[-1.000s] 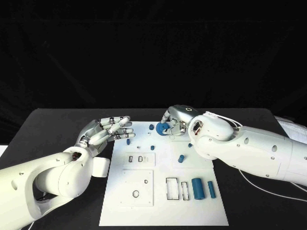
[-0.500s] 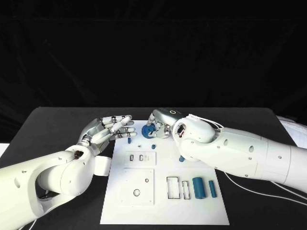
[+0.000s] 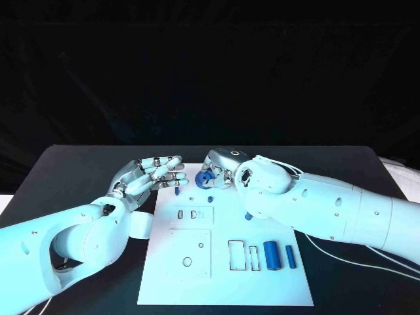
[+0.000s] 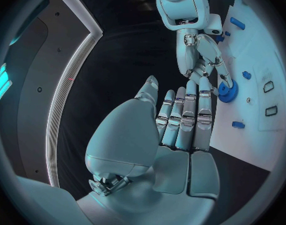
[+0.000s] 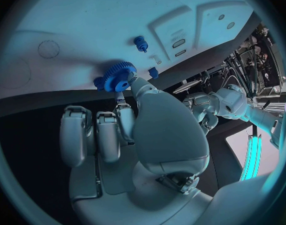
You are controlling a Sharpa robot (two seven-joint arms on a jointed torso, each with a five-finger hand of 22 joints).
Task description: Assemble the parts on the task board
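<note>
— What is the right hand (image 3: 222,172) doing above the far end of the task board (image 3: 224,289)?

— It pinches a blue gear (image 3: 205,181) between its fingertips; the right wrist view shows the toothed wheel (image 5: 116,77) clamped at the fingertips, just over the white plate (image 5: 87,25).

— And the left hand (image 3: 146,176)?

— It is raised beside the board's far left corner, fingers straight and slightly apart, holding nothing. In the left wrist view its fingers (image 4: 183,117) stand close to the gear (image 4: 227,91), apart from it.

— What sits in the board's recesses?

— Near the front edge, two blue cylinders stand side by side: a thicker one (image 3: 272,256) and a thinner one (image 3: 289,256), to the right of two dark-outlined rectangular slots (image 3: 241,256), which look unfilled. The square panel (image 3: 190,252) on the left carries small holes. Whether the cylinders are seated in recesses or lying on the surface, I cannot tell.

— Anything else on the plate?

— A small blue peg (image 3: 177,192) lies near the left hand, and another small blue piece (image 3: 211,200) is just beyond the small slotted panel (image 3: 190,215). The board lies on the black counter (image 3: 73,172).
</note>
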